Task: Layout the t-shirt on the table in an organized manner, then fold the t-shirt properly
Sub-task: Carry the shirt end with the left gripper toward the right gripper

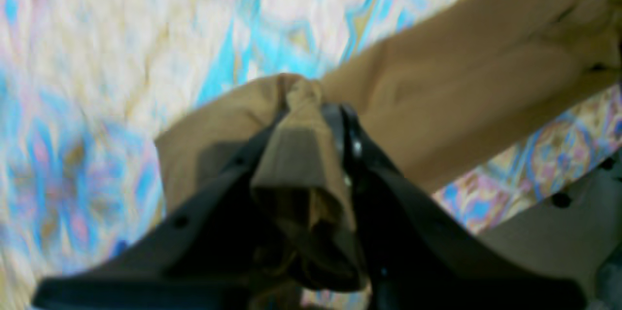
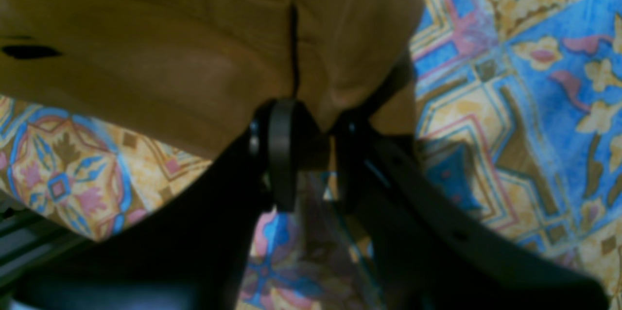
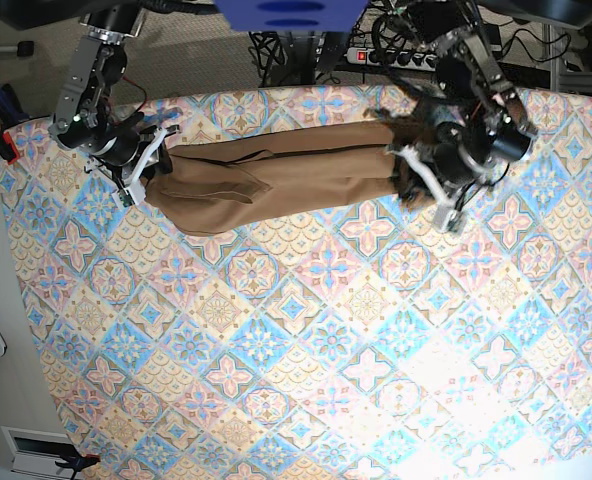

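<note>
The t-shirt (image 3: pixel 276 172) is lying near the far edge of the surface (image 3: pixel 306 360), pulled out into a long band between the two arms. It is the landmark here. At its end on the base view's right, the left gripper (image 3: pixel 408 172) is closing on a bunched piece of the cloth; in the left wrist view the tan fabric (image 1: pixel 301 154) is sitting squeezed between the two black fingers (image 1: pixel 350 130) and is hanging down toward the camera, while the rest of the shirt is running away to the upper right over the patterned cloth. At the other end of the shirt, on the base view's left, the right gripper (image 3: pixel 148 170) is also gripping the fabric; in the right wrist view the fingers (image 2: pixel 282 154) are pinching the lower edge of the shirt (image 2: pixel 170 57), with a narrow gap showing below the pinched cloth. A dark seam line is running down the shirt just above this gripper. The band is showing long folds along its length and is looking wider toward the base view's left. Whether the middle of the shirt is touching the surface or is lifted a little, I cannot tell. Behind the shirt, past the far edge, cables and a power strip (image 3: pixel 376 55) are lying on the floor.
</note>
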Tool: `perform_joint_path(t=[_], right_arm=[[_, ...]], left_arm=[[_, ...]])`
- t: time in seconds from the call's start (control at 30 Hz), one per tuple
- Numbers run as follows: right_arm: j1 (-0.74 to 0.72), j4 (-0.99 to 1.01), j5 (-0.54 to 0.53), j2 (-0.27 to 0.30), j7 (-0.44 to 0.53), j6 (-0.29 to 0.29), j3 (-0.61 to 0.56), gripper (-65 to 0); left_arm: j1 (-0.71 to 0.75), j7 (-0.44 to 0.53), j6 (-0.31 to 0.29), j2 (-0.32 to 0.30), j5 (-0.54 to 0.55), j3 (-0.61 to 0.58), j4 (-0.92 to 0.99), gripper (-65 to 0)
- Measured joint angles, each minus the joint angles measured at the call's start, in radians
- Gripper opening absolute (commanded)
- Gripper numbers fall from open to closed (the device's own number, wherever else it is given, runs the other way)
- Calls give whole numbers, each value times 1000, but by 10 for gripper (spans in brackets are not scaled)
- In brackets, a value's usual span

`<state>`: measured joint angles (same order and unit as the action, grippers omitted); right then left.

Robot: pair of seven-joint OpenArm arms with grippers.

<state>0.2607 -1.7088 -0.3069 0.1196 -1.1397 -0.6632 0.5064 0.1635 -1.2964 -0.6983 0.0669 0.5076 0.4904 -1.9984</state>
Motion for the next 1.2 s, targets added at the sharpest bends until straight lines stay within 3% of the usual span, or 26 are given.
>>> perform_joint_path(t=[0.3, 0.53, 0.67, 0.83, 1.1, 1.2], right_arm=[[-68, 11, 19, -15, -24, 1, 1, -520], [-80, 10, 21, -15, -27, 0, 0, -520], [-90, 10, 18, -14, -16, 0, 0, -520], [-87, 10, 19, -15, -19, 0, 0, -520], [-84, 10, 18, -14, -19, 0, 0, -520], [-84, 10, 18, -14, -19, 0, 0, -520]], left_arm=[[19, 2, 2, 3, 9, -169, 0, -650], [27, 13, 2, 5, 10, -184, 0, -650], [13, 95, 2, 5, 6, -232, 0, -650], [12, 100, 2, 3, 3, -332, 1, -650], [9, 108, 2, 8, -31, -336, 81, -650], [8, 154, 3, 13, -32, -340, 97, -650]])
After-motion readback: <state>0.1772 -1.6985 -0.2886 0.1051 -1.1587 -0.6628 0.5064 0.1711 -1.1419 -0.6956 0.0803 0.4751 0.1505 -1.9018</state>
